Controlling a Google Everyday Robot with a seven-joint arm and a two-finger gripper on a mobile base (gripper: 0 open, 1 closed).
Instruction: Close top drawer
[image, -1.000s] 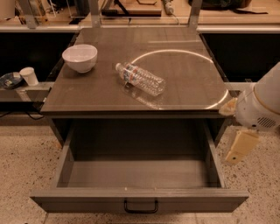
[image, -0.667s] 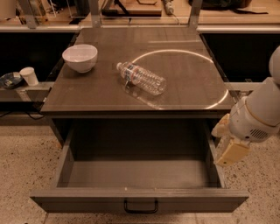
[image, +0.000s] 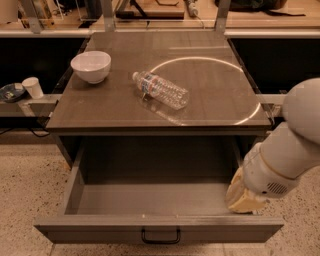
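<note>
The top drawer (image: 155, 200) is a wide grey metal box pulled fully out below the table top, and it is empty. Its flat front (image: 100, 232) faces me, with a black loop handle (image: 160, 236) at its centre. My gripper (image: 243, 196) is on the white arm at the right. It hangs over the drawer's right front corner, just inside the right side wall and behind the front panel.
A white bowl (image: 91, 66) and a clear plastic bottle (image: 161, 90) lying on its side are on the grey table top (image: 210, 100). A small white cup (image: 33, 87) sits on a ledge at the left. Speckled floor surrounds the drawer.
The arm has moved left and down, from beside the drawer's right side to over its right front corner. The drawer, bowl and bottle have not moved.
</note>
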